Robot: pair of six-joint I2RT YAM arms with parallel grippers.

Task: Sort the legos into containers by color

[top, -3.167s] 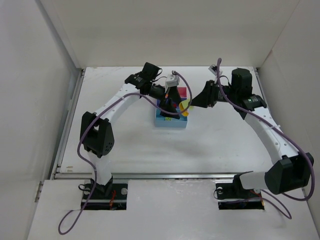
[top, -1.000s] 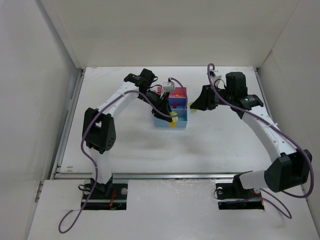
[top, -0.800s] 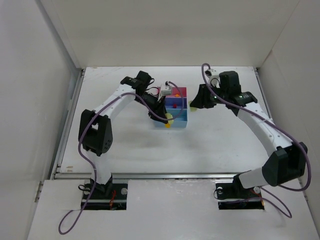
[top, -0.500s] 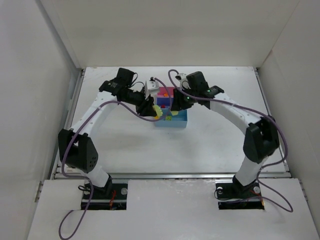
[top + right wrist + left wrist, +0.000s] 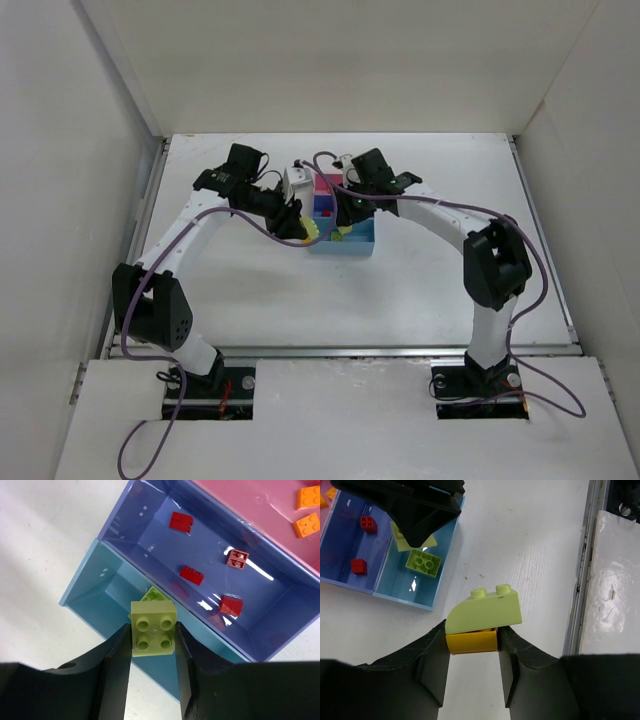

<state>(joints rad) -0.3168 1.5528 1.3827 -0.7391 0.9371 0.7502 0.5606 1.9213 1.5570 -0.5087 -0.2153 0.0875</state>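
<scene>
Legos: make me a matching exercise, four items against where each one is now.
Items:
1. red legos
2. orange legos
3. square lime brick
4. lime-on-yellow stack

Places:
A. held in left gripper
B. in pink bin
C. held in right gripper
D. in dark blue bin

Pairs: 1-D, 2-B, 3-C, 4-A

Bright even light, sharp, slight glare

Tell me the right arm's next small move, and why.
Probably open the right jaws and let go. They are shut on a lime-green brick that appears to hang over the light blue bin, where another lime-green brick already lies, so the colour matches and a drop should land inside.
</scene>
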